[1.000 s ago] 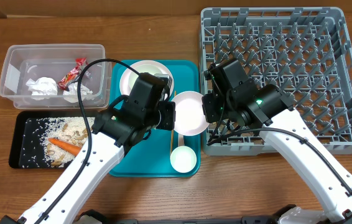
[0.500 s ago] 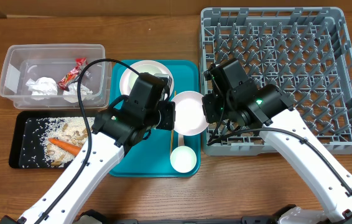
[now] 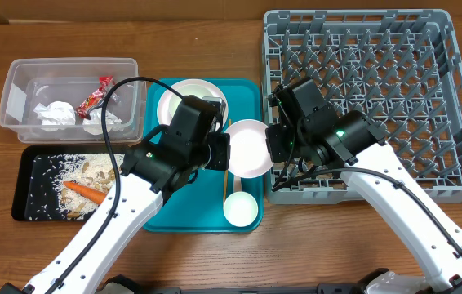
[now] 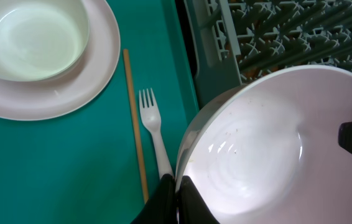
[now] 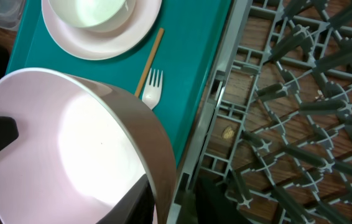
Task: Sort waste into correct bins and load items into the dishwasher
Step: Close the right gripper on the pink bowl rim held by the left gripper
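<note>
**Four Containers on a Wooden Table**

The table was brown wood with a visible grain, and four things lay directly on it. A teal tray sat near the middle. To the left of the teal tray, at its far end, stood a clear tub. To the left of the teal tray at its near end lay a flat black tray, just beside the tub. To the right of the teal tray stood a large grey dish rack, its left wall close against the tray's right edge. Whether they touched could not be told. Bare wood showed through the rack's open grid floor.
</note>
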`<state>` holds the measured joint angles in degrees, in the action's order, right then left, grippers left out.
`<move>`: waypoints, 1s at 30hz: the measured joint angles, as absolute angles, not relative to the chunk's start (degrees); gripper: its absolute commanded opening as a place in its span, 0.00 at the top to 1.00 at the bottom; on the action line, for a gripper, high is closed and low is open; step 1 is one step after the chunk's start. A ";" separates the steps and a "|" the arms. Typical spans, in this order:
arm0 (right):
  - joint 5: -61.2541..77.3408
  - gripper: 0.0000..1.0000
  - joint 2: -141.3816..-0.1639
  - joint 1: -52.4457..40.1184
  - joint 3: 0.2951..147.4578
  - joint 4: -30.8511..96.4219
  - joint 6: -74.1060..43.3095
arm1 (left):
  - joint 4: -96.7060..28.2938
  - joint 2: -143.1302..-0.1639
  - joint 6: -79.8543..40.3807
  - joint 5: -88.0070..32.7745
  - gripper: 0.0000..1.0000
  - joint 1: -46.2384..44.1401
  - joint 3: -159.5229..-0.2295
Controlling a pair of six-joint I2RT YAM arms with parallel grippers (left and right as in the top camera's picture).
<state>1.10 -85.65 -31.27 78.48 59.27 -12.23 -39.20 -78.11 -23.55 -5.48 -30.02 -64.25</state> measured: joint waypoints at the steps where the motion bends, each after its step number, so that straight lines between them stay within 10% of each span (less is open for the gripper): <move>1: 1.10 0.75 -85.69 -31.27 78.48 59.27 -12.25 | -39.20 -78.11 -23.55 -5.48 0.95 -30.02 -64.25; 17: 1.21 0.96 -86.11 -31.27 78.48 59.31 -12.19 | -39.13 -78.11 -23.55 -5.54 0.95 -30.04 -64.51; 30: 1.28 0.96 -86.28 -31.27 78.48 59.64 -12.23 | -42.78 -78.13 -19.88 -6.94 0.45 -30.02 -66.94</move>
<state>1.28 -86.28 -31.27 78.48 59.64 -12.23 -42.78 -78.13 -19.88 -6.94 -30.02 -66.94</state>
